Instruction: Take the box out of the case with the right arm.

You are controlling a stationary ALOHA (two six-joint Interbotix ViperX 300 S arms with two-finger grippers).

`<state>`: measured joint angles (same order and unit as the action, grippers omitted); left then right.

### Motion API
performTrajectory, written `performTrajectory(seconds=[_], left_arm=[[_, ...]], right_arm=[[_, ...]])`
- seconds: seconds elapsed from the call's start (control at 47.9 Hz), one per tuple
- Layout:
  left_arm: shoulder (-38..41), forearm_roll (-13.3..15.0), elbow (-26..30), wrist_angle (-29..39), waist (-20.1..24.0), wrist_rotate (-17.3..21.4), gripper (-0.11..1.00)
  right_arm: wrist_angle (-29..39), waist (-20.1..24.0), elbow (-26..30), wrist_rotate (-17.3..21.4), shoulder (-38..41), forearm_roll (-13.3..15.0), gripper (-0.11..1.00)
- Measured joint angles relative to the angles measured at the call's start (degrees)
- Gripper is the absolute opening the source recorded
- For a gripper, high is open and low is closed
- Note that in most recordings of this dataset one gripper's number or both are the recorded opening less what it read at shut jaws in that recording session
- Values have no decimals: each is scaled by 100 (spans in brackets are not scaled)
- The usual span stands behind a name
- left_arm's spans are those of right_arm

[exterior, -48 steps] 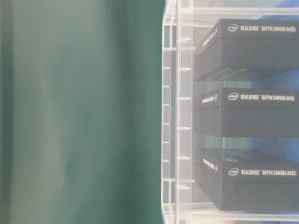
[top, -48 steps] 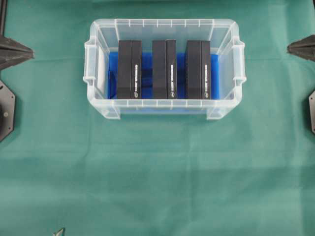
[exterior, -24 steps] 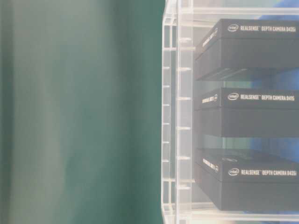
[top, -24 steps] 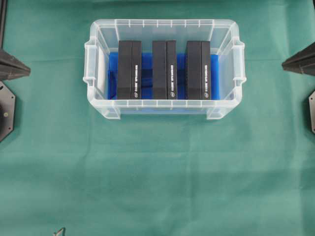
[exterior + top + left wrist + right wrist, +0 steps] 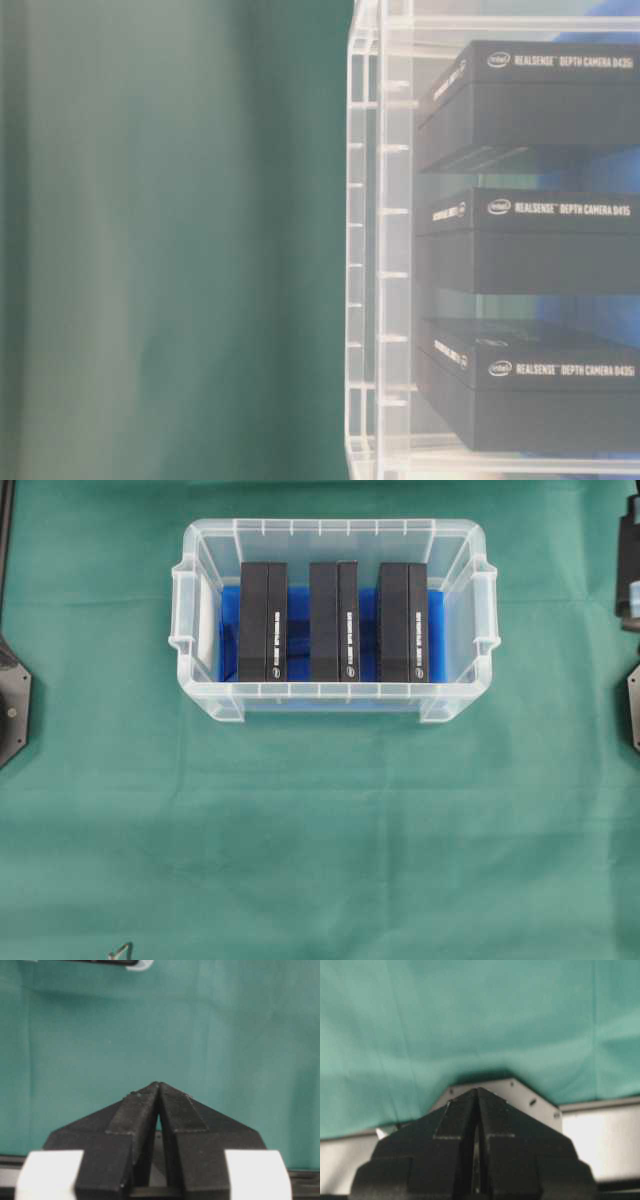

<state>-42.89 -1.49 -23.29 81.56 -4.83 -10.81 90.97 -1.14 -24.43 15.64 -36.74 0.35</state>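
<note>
We have not started the reach yet: our right gripper [image 5: 477,1091], jaws together and empty, is hanging at the frame's right edge. Three RealSense boxes [image 5: 402,621] are standing in the case [image 5: 330,528], upper centre. Next: open, descend over one.

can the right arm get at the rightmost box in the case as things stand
Probably yes: the case has no lid, the rightmost box stands exposed, and nothing lies between. The right gripper is shut, so it must open first.
</note>
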Motion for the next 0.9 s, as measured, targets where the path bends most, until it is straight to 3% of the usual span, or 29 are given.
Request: performTrajectory(seconds=[0.167, 0.293, 0.376, 0.648, 0.773, 0.836, 0.898], left_arm=[[9, 0, 0, 26, -9, 0, 0], [18, 0, 0, 35, -9, -9, 0], [26, 0, 9, 35, -9, -9, 0], [88, 0, 9, 35, 0, -9, 0], [132, 0, 35, 44, -9, -9, 0], [132, 0, 44, 44, -9, -9, 0], [132, 0, 44, 35, -9, -9, 0]], right_arm=[[79, 0, 0, 62, 62, 18, 0], [79, 0, 0, 580, 70, 26, 0], [88, 0, 0, 1274, 70, 44, 0], [114, 9, 9, 5150, 70, 149, 0], [132, 0, 9, 6565, 70, 149, 0], [132, 0, 9, 7031, 70, 149, 0], [132, 0, 9, 7137, 70, 149, 0]])
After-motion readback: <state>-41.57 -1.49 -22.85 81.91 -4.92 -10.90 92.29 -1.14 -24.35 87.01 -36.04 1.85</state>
